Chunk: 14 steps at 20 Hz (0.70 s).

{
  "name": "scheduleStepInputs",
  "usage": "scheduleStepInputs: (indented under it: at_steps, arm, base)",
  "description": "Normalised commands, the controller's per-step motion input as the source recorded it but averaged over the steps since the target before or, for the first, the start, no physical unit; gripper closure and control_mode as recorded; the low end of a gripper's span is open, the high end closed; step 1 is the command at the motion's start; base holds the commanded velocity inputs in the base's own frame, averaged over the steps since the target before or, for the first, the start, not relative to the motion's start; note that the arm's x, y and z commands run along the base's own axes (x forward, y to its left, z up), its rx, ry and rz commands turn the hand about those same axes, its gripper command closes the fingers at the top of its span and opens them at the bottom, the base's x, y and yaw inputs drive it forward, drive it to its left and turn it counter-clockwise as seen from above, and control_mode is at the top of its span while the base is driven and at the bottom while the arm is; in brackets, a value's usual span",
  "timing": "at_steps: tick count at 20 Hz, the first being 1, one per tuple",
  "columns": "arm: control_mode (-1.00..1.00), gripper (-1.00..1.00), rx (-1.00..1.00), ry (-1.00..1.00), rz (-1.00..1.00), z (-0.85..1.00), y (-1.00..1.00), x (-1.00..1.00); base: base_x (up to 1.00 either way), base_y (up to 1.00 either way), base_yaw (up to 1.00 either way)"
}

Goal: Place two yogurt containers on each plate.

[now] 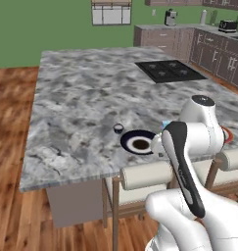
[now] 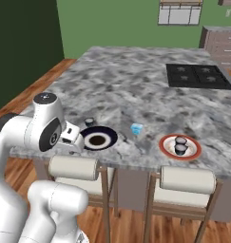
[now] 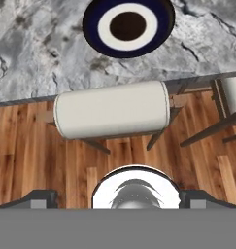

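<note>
The navy plate [image 2: 99,138] with a white ring lies empty near the counter's front edge, and it also sits at the top of the hand view as the navy plate [image 3: 128,26]. One dark yogurt cup [image 2: 90,121] stands just behind it. A light-blue tub [image 2: 137,128] sits to its right. The orange-rimmed plate [image 2: 180,146] holds two dark cups [image 2: 180,144]. My gripper [image 3: 118,198] is open and empty, with its fingertips [image 3: 39,197] wide apart. It hangs over a stool in front of the counter edge, just short of the navy plate.
Two cushioned stools [image 2: 73,167] stand against the counter's front, with wood floor [image 3: 37,160] below. A black cooktop [image 2: 197,76] is set into the far right of the marble island [image 2: 126,80]. Cabinets [image 1: 208,46] line the back right wall.
</note>
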Motion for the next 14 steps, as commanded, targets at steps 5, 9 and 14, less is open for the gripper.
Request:
scheduleStepInputs:
  at_steps: [5, 9, 14]
  arm:
    - [1.00, -1.00, 0.00, 0.00, 0.00, 0.00, 0.00, 0.00]
    - [1.00, -1.00, 0.00, 0.00, 0.00, 0.00, 0.00, 0.00]
    - [1.00, -1.00, 0.00, 0.00, 0.00, 0.00, 0.00, 0.00]
  base:
    - [0.57, 0.12, -0.04]
    - [0.71, 0.00, 0.00]
    - [0.58, 0.00, 0.00]
